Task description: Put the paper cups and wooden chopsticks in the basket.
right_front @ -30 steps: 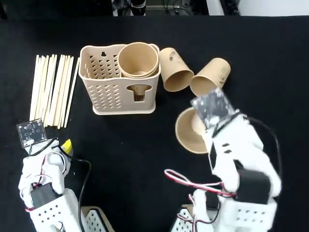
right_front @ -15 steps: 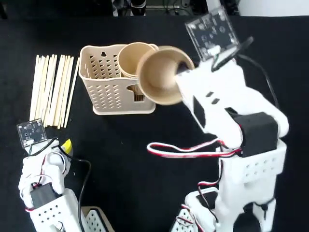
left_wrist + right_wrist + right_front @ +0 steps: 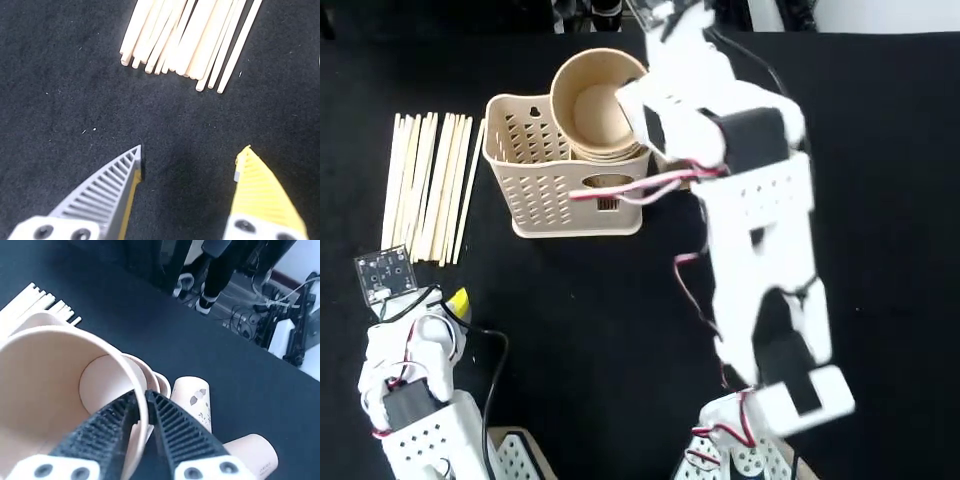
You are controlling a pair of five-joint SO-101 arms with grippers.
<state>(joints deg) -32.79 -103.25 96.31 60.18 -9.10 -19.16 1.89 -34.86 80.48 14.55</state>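
Your right end effector (image 3: 141, 402) is clamped on the paper cup (image 3: 588, 95) rim, cup directly over the nested cups (image 3: 612, 154) in the basket (image 3: 535, 190); lower straight down.

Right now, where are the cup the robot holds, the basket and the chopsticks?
held paper cup (image 3: 590, 100): high view, its inner wall.
basket (image 3: 545, 190): high view, slotted front wall.
wooden chopsticks (image 3: 428, 185): high view, middle of the bundle.

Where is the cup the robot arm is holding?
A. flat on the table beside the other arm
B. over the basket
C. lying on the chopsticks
B: the right gripper pinches the rim of the cup, which hangs over the basket, above the cups inside it.
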